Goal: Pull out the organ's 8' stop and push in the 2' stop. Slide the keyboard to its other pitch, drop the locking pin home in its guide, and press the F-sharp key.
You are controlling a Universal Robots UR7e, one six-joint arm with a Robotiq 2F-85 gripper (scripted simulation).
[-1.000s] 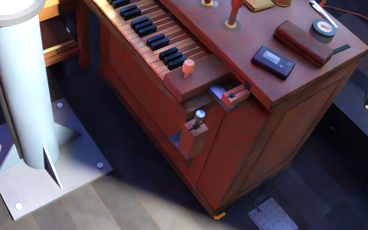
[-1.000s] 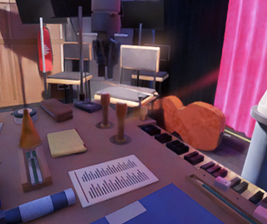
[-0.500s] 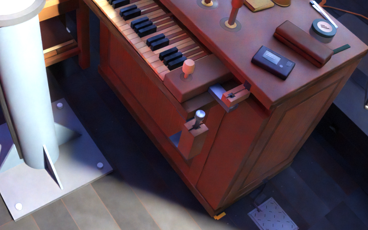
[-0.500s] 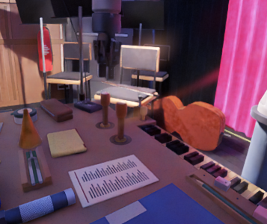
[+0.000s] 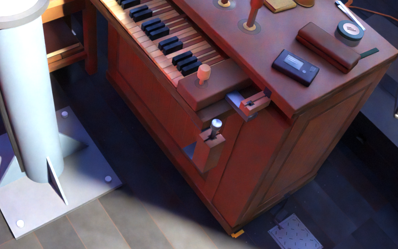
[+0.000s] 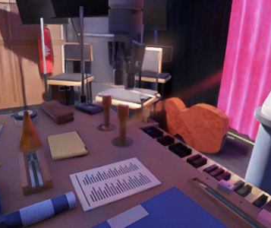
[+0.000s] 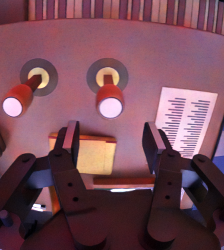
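Two wooden stop knobs stand up from round collars on the organ's top, one (image 7: 108, 102) (image 6: 122, 125) nearer the sheet of paper and the other (image 7: 16, 99) (image 6: 106, 110) beyond it. My gripper (image 7: 110, 135) (image 6: 126, 68) hangs open and empty above the top, over the yellow cloth (image 7: 95, 154) beside the stops. The keyboard (image 5: 163, 40) runs along the organ's front, with a pale knob (image 5: 203, 73) on its end block. The steel locking pin (image 5: 215, 127) stands raised in its guide block (image 5: 208, 151) at the organ's corner.
Behind the organ are chairs (image 6: 150, 76), a guitar case (image 6: 197, 123) and a pink curtain (image 6: 254, 60). The top carries an orange-brown cone, printed sheet (image 6: 114, 182), tuner (image 5: 295, 67), case (image 5: 328, 46) and tape roll (image 5: 349, 32). My grey pedestal (image 5: 24, 99) stands by the keyboard.
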